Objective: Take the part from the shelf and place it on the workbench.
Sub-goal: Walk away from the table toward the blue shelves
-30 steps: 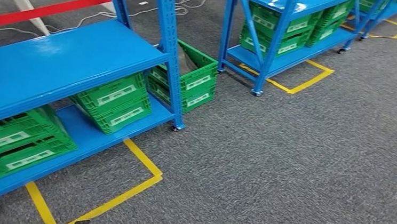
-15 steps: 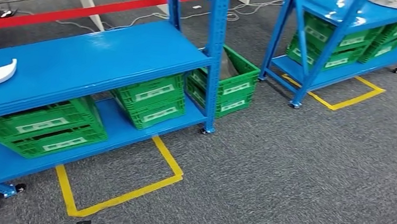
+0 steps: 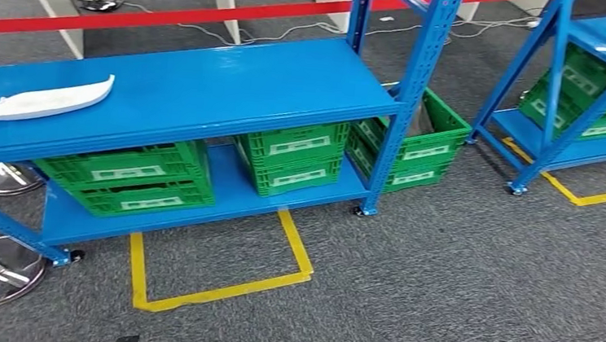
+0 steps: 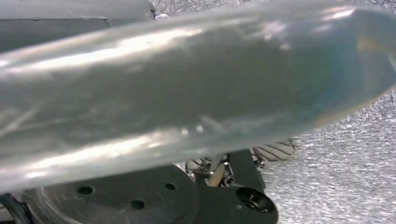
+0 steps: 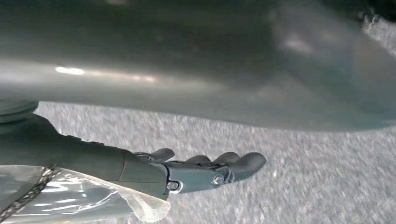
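Here our right hand (image 5: 196, 170) hangs low over the grey carpet (image 5: 289, 186), its fingers loosely extended and apart with nothing between them; of our left hand we cannot tell the state, since its wrist view is blurred by a broad silvery shape close to the lens. Neither arm is raised into the head view, so we judge the step in hand to be the approach, with the grasp not yet begun. The part (image 3: 44, 99), a long white curved piece tapering to points at both ends, lies flat on the middle level of the blue shelf (image 3: 233, 84), toward its left end and near the front edge. To do this well, we would square ourselves to that end of the rack, stop close enough to reach without leaning, and bring a hand in from the front so the fingers can close across the narrow body; the smooth painted board may let it slide if we push. Below it, green crates (image 3: 293, 155) sit on the bottom level, yellow floor tape (image 3: 217, 291) marks the rack's bay, a red barrier strip (image 3: 173, 15) runs behind, and a second blue rack (image 3: 592, 88) stands well apart to the right.
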Action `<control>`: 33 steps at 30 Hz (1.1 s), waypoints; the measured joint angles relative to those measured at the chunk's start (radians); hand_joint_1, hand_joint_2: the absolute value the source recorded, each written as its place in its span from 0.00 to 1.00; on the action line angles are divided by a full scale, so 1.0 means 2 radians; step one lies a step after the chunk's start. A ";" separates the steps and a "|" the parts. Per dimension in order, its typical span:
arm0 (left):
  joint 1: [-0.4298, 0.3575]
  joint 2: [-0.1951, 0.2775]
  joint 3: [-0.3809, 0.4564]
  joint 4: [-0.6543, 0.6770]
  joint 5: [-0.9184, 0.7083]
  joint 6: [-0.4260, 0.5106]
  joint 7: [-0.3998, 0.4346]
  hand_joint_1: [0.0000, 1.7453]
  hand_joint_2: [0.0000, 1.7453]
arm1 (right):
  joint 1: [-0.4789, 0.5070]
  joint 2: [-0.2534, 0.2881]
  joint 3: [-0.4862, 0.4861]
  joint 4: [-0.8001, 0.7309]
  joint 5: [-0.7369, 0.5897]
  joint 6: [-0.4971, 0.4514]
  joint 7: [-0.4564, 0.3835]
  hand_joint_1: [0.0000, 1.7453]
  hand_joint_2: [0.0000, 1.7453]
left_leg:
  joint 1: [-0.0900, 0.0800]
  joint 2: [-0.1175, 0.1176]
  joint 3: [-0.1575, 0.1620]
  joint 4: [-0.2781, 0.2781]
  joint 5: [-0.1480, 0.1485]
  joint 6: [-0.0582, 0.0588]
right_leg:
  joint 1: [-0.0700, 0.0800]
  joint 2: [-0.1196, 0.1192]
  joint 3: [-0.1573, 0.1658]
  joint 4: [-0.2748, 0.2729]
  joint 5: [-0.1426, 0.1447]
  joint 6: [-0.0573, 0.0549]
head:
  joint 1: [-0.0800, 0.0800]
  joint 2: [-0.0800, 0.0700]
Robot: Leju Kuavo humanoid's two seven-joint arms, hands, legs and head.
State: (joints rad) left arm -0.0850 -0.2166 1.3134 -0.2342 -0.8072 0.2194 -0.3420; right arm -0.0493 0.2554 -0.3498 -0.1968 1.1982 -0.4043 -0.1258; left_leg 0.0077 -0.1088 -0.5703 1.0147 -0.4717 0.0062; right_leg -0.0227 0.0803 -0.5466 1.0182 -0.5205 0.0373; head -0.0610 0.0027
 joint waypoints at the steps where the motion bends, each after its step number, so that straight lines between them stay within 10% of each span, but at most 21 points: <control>1: 0.000 0.000 0.000 0.000 0.000 0.000 -0.001 0.00 0.00 | 0.000 0.000 0.000 0.000 0.001 -0.001 0.000 0.00 0.00 | 0.000 -0.005 -0.002 0.001 0.001 -0.003 | 0.001 -0.001 0.002 -0.002 -0.002 -0.003 | 0.000 0.000; 4: 0.002 0.001 0.000 0.000 0.000 0.000 -0.001 0.00 0.00 | 0.000 0.000 0.000 0.000 0.003 -0.001 0.000 0.00 0.00 | 0.000 0.003 -0.009 0.011 -0.005 -0.011 | 0.000 -0.019 0.005 -0.003 0.000 -0.013 | -0.002 0.000; 9: 0.000 0.001 0.000 0.000 0.001 -0.009 -0.011 0.00 0.00 | 0.001 -0.001 0.000 0.000 0.009 0.004 0.002 0.00 0.00 | 0.001 0.049 -0.068 0.140 -0.062 -0.017 | 0.003 -0.058 0.008 -0.004 -0.004 -0.022 | -0.007 0.000; 13: 0.001 0.003 0.000 0.000 0.000 -0.007 -0.010 0.00 0.00 | 0.000 -0.001 0.000 0.000 0.007 0.005 -0.001 0.00 0.00 | -0.003 0.070 -0.020 0.051 -0.010 -0.010 | 0.006 -0.081 0.015 -0.004 -0.009 -0.020 | -0.007 0.000; 16: -0.002 0.004 0.000 0.000 -0.001 -0.006 -0.008 0.00 0.00 | -0.002 -0.001 0.000 0.000 0.005 0.005 -0.001 0.00 0.00 | -0.009 0.087 0.000 0.005 -0.004 -0.003 | 0.010 -0.097 0.019 -0.005 -0.014 -0.013 | -0.006 0.000; 18: 0.000 0.005 0.000 0.000 -0.001 -0.005 -0.008 0.00 0.00 | -0.003 -0.001 0.000 0.000 0.005 0.005 -0.001 0.00 0.00 | -0.008 0.076 0.000 0.000 -0.002 0.002 | 0.010 -0.103 0.022 -0.008 -0.016 -0.008 | -0.006 0.000; 20: 0.001 0.005 0.000 0.000 -0.002 -0.005 -0.007 0.00 0.00 | -0.005 -0.001 0.000 0.000 0.005 0.005 -0.001 0.00 0.00 | -0.004 0.065 0.004 -0.006 0.002 0.006 | 0.009 -0.080 0.017 0.008 -0.029 -0.003 | -0.004 0.000; 22: -0.001 0.005 0.000 0.000 -0.002 -0.005 -0.007 0.00 0.00 | -0.005 -0.001 0.000 0.000 0.004 0.005 -0.001 0.00 0.00 | -0.001 0.053 0.005 -0.008 0.003 0.009 | 0.007 -0.049 -0.012 0.064 -0.057 0.000 | -0.001 0.000; 25: -0.001 0.005 0.000 0.000 -0.001 -0.005 -0.007 0.00 0.00 | -0.002 -0.002 0.000 0.000 0.004 0.005 -0.002 0.00 0.00 | -0.001 0.033 0.004 -0.008 0.003 0.010 | 0.006 -0.041 -0.052 0.129 -0.068 0.002 | 0.000 0.000; 29: -0.002 0.004 0.000 0.000 -0.006 -0.007 -0.007 0.00 0.00 | -0.001 -0.002 -0.002 0.000 -0.005 -0.005 -0.015 0.00 0.00 | -0.001 0.005 0.004 -0.003 0.000 0.005 | 0.002 -0.016 -0.014 0.026 -0.002 0.000 | 0.000 0.000; 33: -0.001 0.002 -0.003 0.000 -0.017 -0.007 -0.024 0.00 0.00 | 0.000 -0.003 -0.016 0.000 -0.024 -0.013 -0.031 0.00 0.00 | 0.000 -0.011 -0.002 0.001 0.000 -0.007 | 0.002 -0.013 0.000 0.000 0.001 -0.009 | -0.001 0.000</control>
State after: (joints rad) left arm -0.0874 -0.2121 1.3071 -0.2342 -0.8420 0.2050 -0.3900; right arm -0.0499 0.2493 -0.3816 -0.1965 1.1493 -0.4294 -0.1886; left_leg 0.0087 -0.1312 -0.5752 1.0169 -0.4711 -0.0076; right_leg -0.0196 0.0543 -0.5466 1.0189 -0.5179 0.0188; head -0.0628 0.0027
